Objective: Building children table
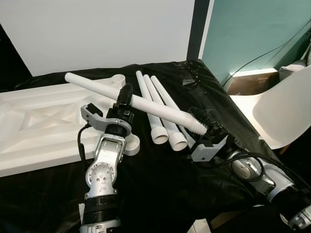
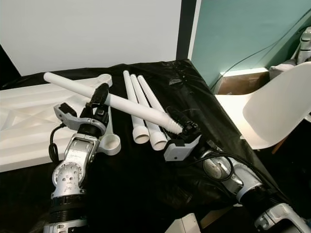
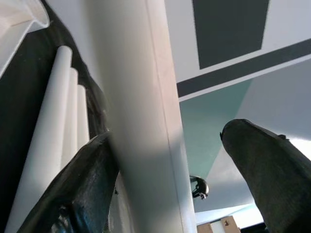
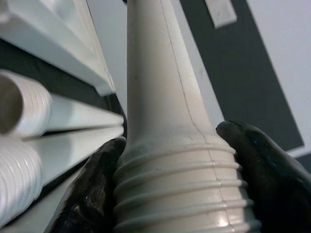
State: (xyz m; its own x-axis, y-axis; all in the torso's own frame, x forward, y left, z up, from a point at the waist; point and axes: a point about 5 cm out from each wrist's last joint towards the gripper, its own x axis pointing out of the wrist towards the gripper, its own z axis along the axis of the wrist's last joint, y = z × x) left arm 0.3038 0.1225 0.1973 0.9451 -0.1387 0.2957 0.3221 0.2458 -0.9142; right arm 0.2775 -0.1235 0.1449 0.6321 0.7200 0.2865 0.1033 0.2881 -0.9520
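Observation:
A long white table leg (image 1: 146, 103) is held in the air, slanting over the black cloth. My right gripper (image 1: 206, 127) is shut on its threaded end (image 4: 175, 184), with both fingers pressed to the ridges. Around the leg's middle is my left gripper (image 1: 125, 97), which is open: one finger (image 3: 82, 184) touches the leg (image 3: 141, 121) and the other finger (image 3: 267, 165) stands apart from it. The leg's far end reaches over the upturned white tabletop (image 1: 39, 126). Three more white legs (image 1: 160, 111) lie side by side on the cloth, under the held leg.
A round corner socket (image 2: 111, 144) of the tabletop sits beside my left wrist. A white chair (image 1: 282, 111) stands to the right of the black-covered surface (image 1: 160, 179). A cardboard box (image 1: 248, 82) and cables are behind it by the teal wall.

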